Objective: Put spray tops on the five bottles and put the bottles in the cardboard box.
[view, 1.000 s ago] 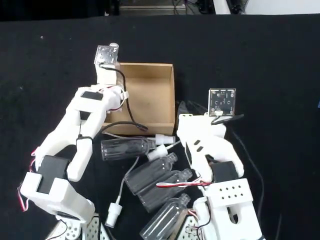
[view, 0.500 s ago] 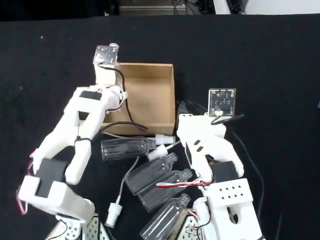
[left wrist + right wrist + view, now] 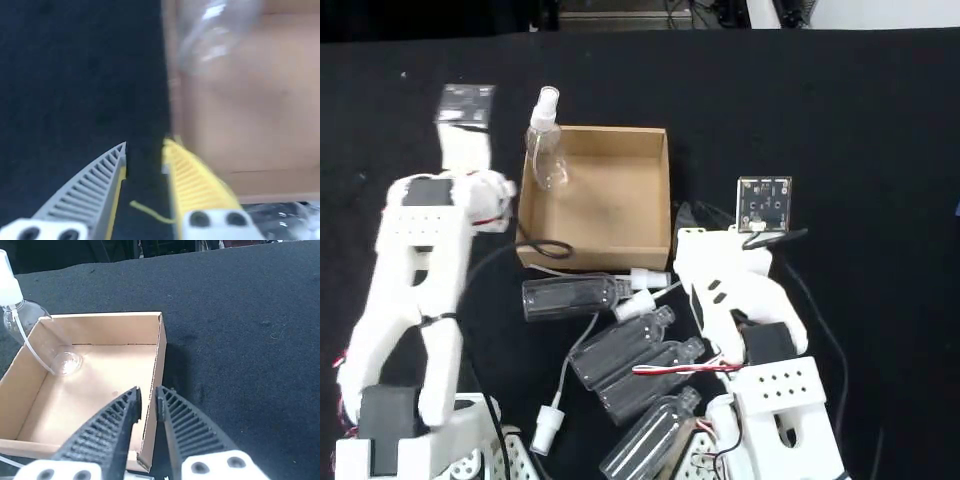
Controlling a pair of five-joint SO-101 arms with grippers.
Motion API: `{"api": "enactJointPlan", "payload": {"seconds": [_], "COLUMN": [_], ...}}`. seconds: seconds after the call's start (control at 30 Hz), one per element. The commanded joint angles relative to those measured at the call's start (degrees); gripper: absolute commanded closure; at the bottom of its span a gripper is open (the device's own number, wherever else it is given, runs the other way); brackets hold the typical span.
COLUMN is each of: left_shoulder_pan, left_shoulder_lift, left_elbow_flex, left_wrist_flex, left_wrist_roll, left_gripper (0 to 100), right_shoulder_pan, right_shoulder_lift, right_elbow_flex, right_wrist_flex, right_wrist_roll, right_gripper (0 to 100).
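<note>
A clear bottle [image 3: 546, 150] with a white spray top leans in the far left corner of the cardboard box [image 3: 610, 215]; the same bottle [image 3: 22, 320] also appears in the right wrist view. My left gripper [image 3: 145, 146] is open and holds nothing, just outside the box's left wall [image 3: 172, 100]. My right gripper [image 3: 146, 392] hangs over the box's near right corner [image 3: 155, 390], its fingers almost together with nothing between them. In front of the box lie several clear bottles: all have bare necks.
A loose spray top [image 3: 548, 425] with its tube lies near the front edge, and two more lie by the bottle necks. The left arm [image 3: 420, 260] stretches along the left side. The right arm's base [image 3: 780, 400] stands at the front right. Black cloth covers the table.
The left arm let go of the bottle in the box's far left corner and swung away to the left. The right arm kept still.
</note>
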Motion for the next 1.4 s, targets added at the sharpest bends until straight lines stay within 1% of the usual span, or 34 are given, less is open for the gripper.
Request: {"api": "enactJointPlan", "payload": {"seconds": [0.0, 0.1, 0.37, 0.47, 0.57, 0.73, 1.07, 1.23, 1.3, 1.37], "left_shoulder_pan": [-4.09, -4.18, 1.36, 1.63, 2.07, 2.15, 5.23, 4.18, 2.51, 0.13], "left_shoulder_lift": [-2.2, -0.88, 0.0, -0.09, 0.44, -0.09, -0.09, -0.09, -0.18, -0.18], "left_elbow_flex": [-1.89, -0.31, 12.7, 14.9, 15.52, 17.01, 18.07, 18.24, 17.27, 14.2], "left_wrist_flex": [0.0, -1.67, -14.77, -17.23, -17.23, -17.14, -16.53, -16.18, -14.15, -9.76], "left_wrist_roll": [-0.7, -0.7, -0.35, -0.26, -0.26, 2.81, 2.9, 2.46, 2.37, 2.37], "left_gripper": [86, 87, 87, 87, 87, 87, 87, 87, 87, 87], "right_shoulder_pan": [1.41, 1.41, 1.49, 1.49, 1.49, 1.49, 1.49, 1.49, 1.49, 1.49], "right_shoulder_lift": [-2.07, -2.15, -2.15, -2.15, -2.15, -2.24, -2.15, -2.07, -2.07, -2.07], "right_elbow_flex": [-1.1, -1.1, -1.1, -1.1, -1.1, -1.1, -1.1, -1.1, -1.1, -1.1], "right_wrist_flex": [-2.29, -2.29, -2.2, -2.11, -2.02, -1.93, -1.93, -1.93, -1.93, -1.85], "right_wrist_roll": [0.53, 0.53, 0.53, 0.53, 0.53, 0.53, 0.53, 0.53, 0.53, 0.53], "right_gripper": [94.2, 94.2, 94.2, 94.2, 94.2, 94.2, 94.2, 94.2, 94.2, 94.2]}}
